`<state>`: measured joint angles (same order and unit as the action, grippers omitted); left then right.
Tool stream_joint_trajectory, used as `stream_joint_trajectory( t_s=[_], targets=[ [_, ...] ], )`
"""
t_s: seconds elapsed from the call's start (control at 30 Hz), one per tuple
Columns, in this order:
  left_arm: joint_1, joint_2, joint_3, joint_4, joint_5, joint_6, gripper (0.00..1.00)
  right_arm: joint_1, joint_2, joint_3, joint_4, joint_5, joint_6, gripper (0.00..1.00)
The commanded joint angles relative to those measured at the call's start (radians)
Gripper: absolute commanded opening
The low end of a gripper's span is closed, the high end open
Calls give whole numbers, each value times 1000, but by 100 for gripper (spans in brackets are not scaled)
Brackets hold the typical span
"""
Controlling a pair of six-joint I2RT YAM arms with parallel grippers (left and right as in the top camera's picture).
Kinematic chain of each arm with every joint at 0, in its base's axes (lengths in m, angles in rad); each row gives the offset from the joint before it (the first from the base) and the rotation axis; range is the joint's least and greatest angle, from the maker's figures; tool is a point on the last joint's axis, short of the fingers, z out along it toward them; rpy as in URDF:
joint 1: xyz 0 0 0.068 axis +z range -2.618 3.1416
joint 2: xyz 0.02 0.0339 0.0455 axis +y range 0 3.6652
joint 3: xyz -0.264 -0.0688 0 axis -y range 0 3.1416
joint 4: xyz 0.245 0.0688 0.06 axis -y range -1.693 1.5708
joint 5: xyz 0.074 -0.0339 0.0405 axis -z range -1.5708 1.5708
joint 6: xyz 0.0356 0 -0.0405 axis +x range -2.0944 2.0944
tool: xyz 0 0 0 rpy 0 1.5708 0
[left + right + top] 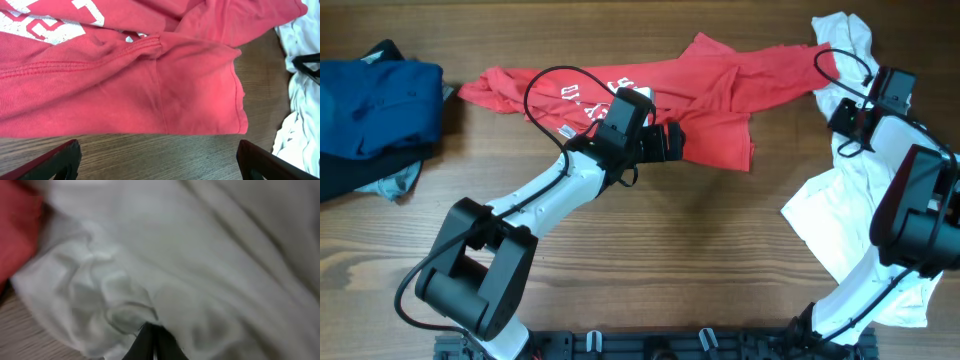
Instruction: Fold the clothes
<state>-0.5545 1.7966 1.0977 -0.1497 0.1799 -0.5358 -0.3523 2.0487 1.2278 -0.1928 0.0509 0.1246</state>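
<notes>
**Left jaws spread above the red hem, right jaws pressed together in white cloth**

The left gripper hangs over the middle of the table with its jaws spread wide and nothing between them. From the left wrist, its two dark fingers show only as tips in the lower corners, over bare wood just beside the lower edge of the red T-shirt. They do not touch the cloth.

The red T-shirt lies crumpled along the far edge of the table, from left of centre towards the far right corner. Its white lettering faces up near the left arm's wrist, partly hidden by it.

The right gripper is near the far right corner, over the white T-shirts heaped along the right edge. Its jaws are pressed together, with their tips at a bunched fold of white cloth. That view is blurred and close, so I cannot tell whether any cloth is caught between them. From overhead, the right arm hides much of the white heap.

A blue garment lies on a dark garment at the far left corner, both cut off by the picture's edge.
</notes>
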Motion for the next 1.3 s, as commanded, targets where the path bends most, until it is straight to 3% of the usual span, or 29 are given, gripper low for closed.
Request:
stream_joint_trajectory(
  t_s=[0.0,0.13,0.2,0.23,0.27,0.3,0.4,0.47,0.53,0.6,0.67,0.83,1.07,1.17,1.27],
  targets=[
    [0,6,7,3,-13,4,100,-122,55,7,-11,275,-18,4],
    [0,6,7,3,-13,4,100,-293,55,102,-87,257,10,4],
    [0,6,7,3,-14,4,100,-345,55,165,-126,194,10,10],
    [0,6,7,3,-14,5,100,-357,55,190,-147,136,9,14],
    [0,6,7,3,-14,5,100,-359,54,219,-165,32,4,30],
    [0,6,7,4,-14,5,100,-356,52,229,-172,-39,-6,38],
    [0,6,7,33,-14,5,100,-328,15,248,-194,-452,-70,49],
    [0,6,7,70,-31,4,100,-311,-12,248,-223,-566,-69,53],
    [0,12,7,120,-116,-58,100,-283,-31,248,-272,-583,-74,54],
    [0,40,7,177,-122,-71,100,-259,-31,248,-306,-580,-76,57],
    [-1,79,7,211,-122,-159,100,-234,-31,248,-328,-563,-74,57],
    [-26,103,7,257,-121,-593,100,-197,-31,248,-389,-452,-70,58],
    [-37,170,7,306,-152,-629,100,-142,-31,248,-399,-439,-72,59],
    [-36,211,7,325,-229,-629,100,-142,-31,248,-407,-439,-72,59],
    [-34,254,7,440,-253,-629,100,-142,-32,248,-418,-439,-72,59]
  ],
)
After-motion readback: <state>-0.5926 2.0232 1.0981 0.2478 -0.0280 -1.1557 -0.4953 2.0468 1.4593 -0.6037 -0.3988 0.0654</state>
